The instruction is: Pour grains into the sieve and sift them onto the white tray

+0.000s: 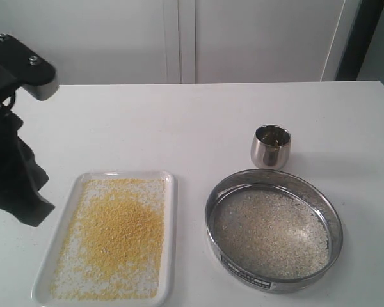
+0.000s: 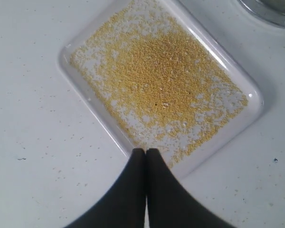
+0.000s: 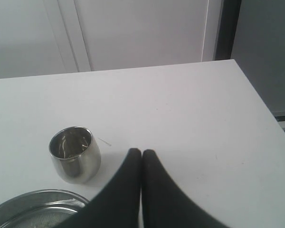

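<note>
On the tabletop [image 1: 198,121], the tray [image 1: 171,243] holds yellow grains [image 1: 118,236]; the sieve [image 1: 273,281] beside it holds white grains [image 1: 272,233], with a cup [image 1: 271,148] just beyond. The left claw [image 2: 145,152] and right claw [image 3: 141,152] are pinched closed, empty.

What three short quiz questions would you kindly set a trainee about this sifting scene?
1. True or false: the small rounded steel cup stands upright on the white table.
2. Where do the fine golden-yellow granules lie?
A) on the white rectangular shallow tray
B) in the wide round metal sieve
C) in the steel cup
3. Fill in: the black left end effector and the black right end effector are both ___.
Key: 1 true; 2 A; 3 shut.
</note>
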Controlling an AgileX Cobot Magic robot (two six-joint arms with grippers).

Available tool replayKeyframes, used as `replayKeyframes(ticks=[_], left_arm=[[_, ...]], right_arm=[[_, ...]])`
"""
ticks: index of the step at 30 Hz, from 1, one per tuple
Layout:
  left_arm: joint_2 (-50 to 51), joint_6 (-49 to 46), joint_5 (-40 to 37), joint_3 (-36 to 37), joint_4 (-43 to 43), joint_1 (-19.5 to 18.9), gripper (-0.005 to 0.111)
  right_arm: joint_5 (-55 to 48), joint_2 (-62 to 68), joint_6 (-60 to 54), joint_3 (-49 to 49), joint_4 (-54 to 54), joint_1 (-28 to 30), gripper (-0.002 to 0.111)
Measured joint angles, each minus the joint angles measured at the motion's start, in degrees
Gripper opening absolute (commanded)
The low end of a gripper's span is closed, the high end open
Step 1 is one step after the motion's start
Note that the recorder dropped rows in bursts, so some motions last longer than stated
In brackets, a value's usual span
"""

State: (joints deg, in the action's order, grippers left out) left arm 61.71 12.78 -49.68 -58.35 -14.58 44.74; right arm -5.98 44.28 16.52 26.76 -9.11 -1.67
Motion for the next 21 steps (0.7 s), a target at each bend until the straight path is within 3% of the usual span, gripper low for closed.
replayKeyframes(ticks=[3,7,21], left_arm=[[-4.6,0.2,-2.4,1.3,-0.2,0.0,0.0],[-9.6,1.7,-11.5,1.4,-0.2,0.0,0.0],[-11.9,1.8,2.8,1.4,-0.2,0.0,0.0]], right_arm=[[0.0,0.0,0.0,0.0,0.0,0.0,0.0],[0.0,0.0,0.0,0.0,0.0,0.0,0.0],[0.0,0.0,0.0,0.0,0.0,0.0,0.0]])
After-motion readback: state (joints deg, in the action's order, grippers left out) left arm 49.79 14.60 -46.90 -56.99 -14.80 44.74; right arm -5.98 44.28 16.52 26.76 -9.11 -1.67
